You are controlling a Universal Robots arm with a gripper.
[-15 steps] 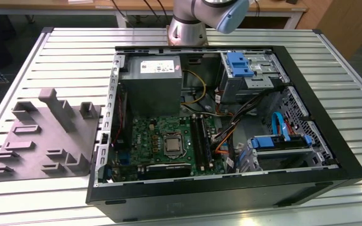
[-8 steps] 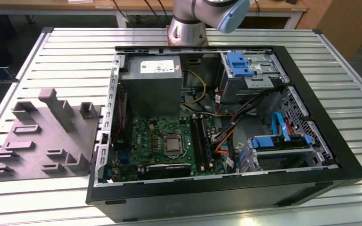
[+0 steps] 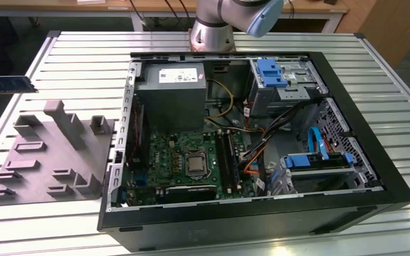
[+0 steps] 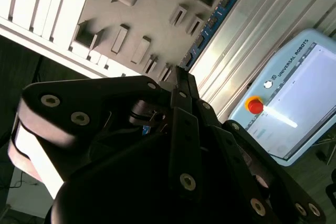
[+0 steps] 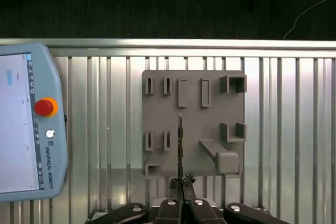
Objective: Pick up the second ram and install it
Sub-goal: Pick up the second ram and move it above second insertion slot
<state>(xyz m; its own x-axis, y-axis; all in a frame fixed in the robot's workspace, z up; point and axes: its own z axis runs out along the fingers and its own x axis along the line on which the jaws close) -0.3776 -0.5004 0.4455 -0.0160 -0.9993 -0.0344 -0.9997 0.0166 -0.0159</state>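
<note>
1. At the exterior view's left, the long, thin blue memory stick with dark chips, the second ram (image 3: 6, 84), hangs in the air, well apart from the computer. In the first wrist view it shows edge-on (image 5: 179, 140), pinched at one end by the clenched black end effector (image 5: 182, 181). A grip this far out on the stick could let it pivot or slip if the arm swings hard.
2. The grey moulded fixture plate with upright posts and pockets (image 3: 41, 162) lies on the slatted metal bench (image 3: 84, 58), below the ram. If carried too low, the stick's free end may catch a post and twist in the grip.
3. The open black metal computer case (image 3: 262, 216) stands between the plate and the board. Its near wall is probably the main obstacle, and a flat approach would likely knock the stick against the rim.
4. Inside lie the green motherboard (image 3: 169, 149) and its long black slots (image 3: 228, 157), with orange cables (image 3: 251, 160) just beside them. A tilted or off-line stick would likely jam against the slot. Pressing on regardless could strain the board or trap a cable.
</note>
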